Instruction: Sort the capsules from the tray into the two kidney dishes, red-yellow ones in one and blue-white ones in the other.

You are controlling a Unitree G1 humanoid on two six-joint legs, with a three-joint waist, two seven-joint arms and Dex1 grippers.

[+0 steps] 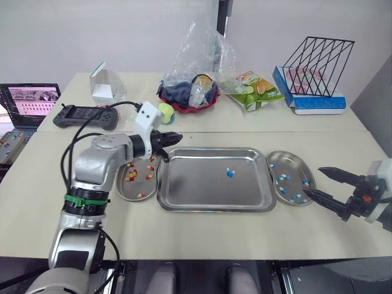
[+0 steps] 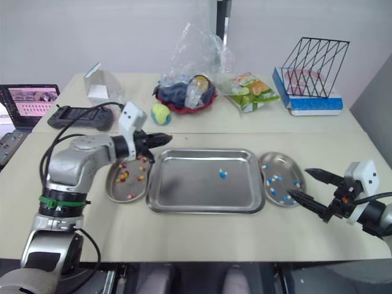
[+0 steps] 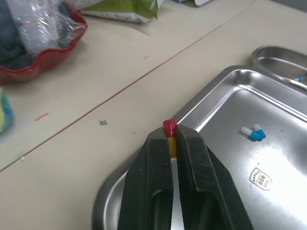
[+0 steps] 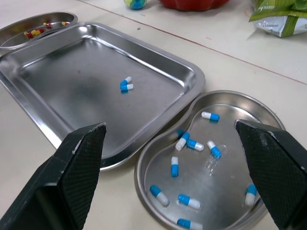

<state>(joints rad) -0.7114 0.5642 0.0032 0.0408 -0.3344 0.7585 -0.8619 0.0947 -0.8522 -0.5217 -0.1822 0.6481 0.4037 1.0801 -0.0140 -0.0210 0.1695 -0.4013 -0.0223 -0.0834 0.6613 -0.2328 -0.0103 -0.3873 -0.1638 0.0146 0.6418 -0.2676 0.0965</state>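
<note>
A steel tray [image 1: 184, 199] lies mid-table with two blue-white capsules [image 1: 229, 173] touching each other near its centre. The left kidney dish [image 1: 124, 193] holds several red-yellow capsules [image 1: 131, 176]. The right kidney dish [image 1: 298, 164] holds several blue-white capsules [image 4: 188, 143]. My left gripper [image 1: 176, 136] hovers over the tray's far-left corner, shut on a red-yellow capsule [image 3: 170, 130] held upright between its fingertips. My right gripper [image 1: 320, 184] stands wide open just right of the right dish, with nothing between its fingers.
Behind the tray are a yellow-green ball [image 1: 166, 111], a red bowl with a plastic bag [image 1: 190, 92], a green snack packet [image 1: 254, 89], a black wire rack [image 1: 318, 58] on a blue box, a clear box [image 1: 105, 84], a game controller [image 1: 86, 116] and a laptop [image 1: 27, 104].
</note>
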